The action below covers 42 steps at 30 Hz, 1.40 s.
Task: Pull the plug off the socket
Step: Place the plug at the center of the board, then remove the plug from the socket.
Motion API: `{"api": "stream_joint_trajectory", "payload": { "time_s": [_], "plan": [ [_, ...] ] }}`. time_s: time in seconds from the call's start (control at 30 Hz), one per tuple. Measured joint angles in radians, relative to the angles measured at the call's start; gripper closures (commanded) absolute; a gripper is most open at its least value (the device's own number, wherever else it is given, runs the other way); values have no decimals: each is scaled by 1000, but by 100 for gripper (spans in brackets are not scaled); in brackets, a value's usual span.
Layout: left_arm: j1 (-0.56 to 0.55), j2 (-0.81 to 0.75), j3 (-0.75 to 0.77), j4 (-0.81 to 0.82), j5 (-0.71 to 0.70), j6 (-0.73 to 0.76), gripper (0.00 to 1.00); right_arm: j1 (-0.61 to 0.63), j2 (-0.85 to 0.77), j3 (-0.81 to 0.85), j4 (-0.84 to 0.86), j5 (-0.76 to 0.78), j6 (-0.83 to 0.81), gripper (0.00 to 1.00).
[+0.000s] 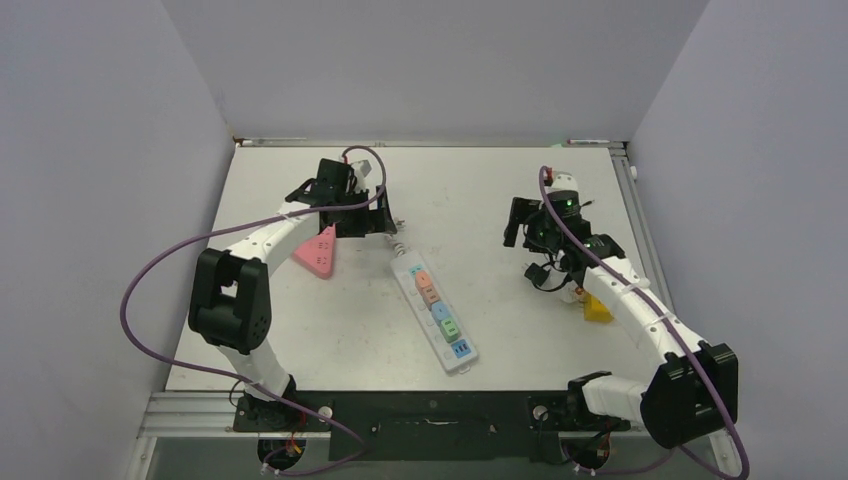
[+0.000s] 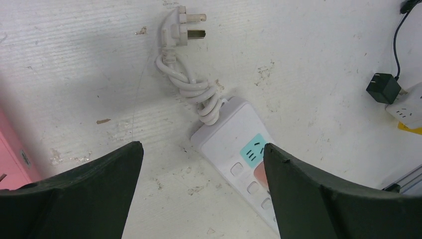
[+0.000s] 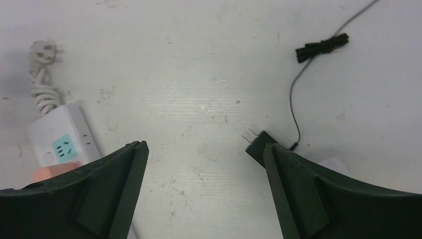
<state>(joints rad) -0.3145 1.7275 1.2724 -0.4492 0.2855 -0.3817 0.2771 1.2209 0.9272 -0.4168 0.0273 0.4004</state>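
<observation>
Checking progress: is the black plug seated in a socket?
No, the black plug lies on the table with both prongs bare.

White tabletop (image 1: 470, 190), matte and scuffed. Both wrist views show brown specks, grey smudges and fine parallel streaks up close. It's boxed in on three sides by plain pale lavender-grey panels: back wall (image 1: 430, 60), left wall (image 1: 90, 180), right wall (image 1: 760, 170). Thin metal rail (image 1: 420, 143) runs along the far edge, and a side rail (image 1: 643, 225) down the right edge. At the near edge, aluminium extrusion (image 1: 190, 412) sits beside a black base plate (image 1: 440, 410). Light is even and diffuse, shadows soft.
</observation>
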Motion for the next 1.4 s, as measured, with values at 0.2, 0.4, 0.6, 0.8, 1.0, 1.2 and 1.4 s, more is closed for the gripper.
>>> {"api": "stream_joint_trajectory", "payload": {
  "time_s": [0.2, 0.4, 0.6, 0.8, 1.0, 1.2, 1.4],
  "plan": [
    [0, 5, 61, -11, -5, -29, 12, 150, 7, 40, 49, -64, -59, 10],
    [0, 27, 145, 5, 3, -56, 12, 300, 116, 112, 98, -89, -88, 9],
    [29, 37, 117, 18, 42, -76, 12, 418, 247, 155, 101, -86, -101, 2],
    [82, 38, 87, 31, 62, -95, 12, 510, 371, 242, 93, -71, -124, 8],
    [80, 56, 87, 30, 51, -84, 12, 575, 486, 334, 75, -26, -146, 16],
    [80, 82, 87, 26, 43, -81, 12, 605, 521, 334, 40, 8, -145, 25],
    [67, 117, 87, 26, 43, -82, 12, 629, 555, 337, 19, 60, -134, 38]
  ]
}}
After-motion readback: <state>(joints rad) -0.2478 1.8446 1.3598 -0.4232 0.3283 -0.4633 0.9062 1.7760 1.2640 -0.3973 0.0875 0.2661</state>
